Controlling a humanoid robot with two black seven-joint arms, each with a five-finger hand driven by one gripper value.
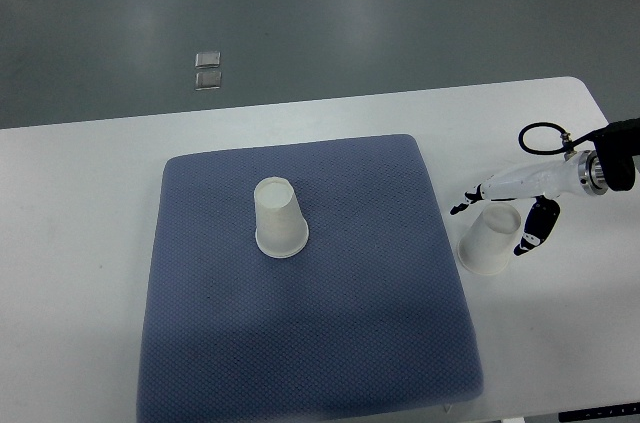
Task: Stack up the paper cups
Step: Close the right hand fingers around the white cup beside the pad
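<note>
Blue mat [300,343] holds one upside-down cup [279,218]. Off it, my right fingers [530,235] straddle the other cup [490,240] (hold gently, lift straight).

white table [80,173]: blue-grey mat [340,323] flat on centre; one inverted paper cup [489,240] directly on bare tabletop, just right of mat edge.

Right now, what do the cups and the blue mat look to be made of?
Both cups, one on the mat and one at the right hand, look like thin matte white paper, as the task says. The mat seems to be soft woven fabric: dotted weave, rounded padded edges. The table is smooth white, probably laminate.
</note>
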